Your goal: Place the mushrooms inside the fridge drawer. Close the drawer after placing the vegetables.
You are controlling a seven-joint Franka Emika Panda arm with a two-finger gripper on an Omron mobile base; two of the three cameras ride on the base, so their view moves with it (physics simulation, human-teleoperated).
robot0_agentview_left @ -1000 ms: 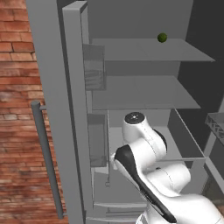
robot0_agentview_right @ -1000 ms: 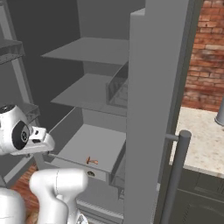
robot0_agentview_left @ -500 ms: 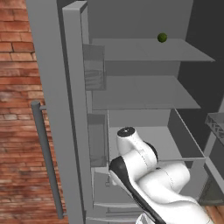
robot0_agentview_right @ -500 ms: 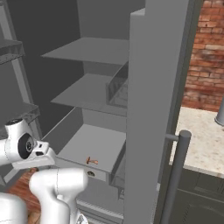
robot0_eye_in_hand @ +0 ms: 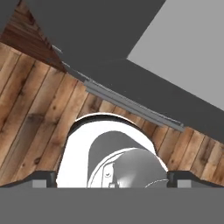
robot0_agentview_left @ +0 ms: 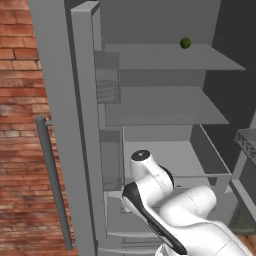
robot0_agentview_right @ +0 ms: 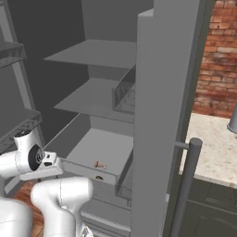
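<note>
In the right base view the arm is folding low at the lower left, while the fridge drawer (robot0_agentview_right: 90, 155) is standing pulled out toward the middle of the frame, its long front edge running from left down to right. The mushrooms (robot0_agentview_right: 98, 165) are already lying inside on the drawer's floor, just behind that front. The pincer (robot0_eye_in_hand: 112, 179) is pointing down at the wooden floor with its tips spread wide and pinching nothing, so the drawer front still needs pushing shut.
</note>
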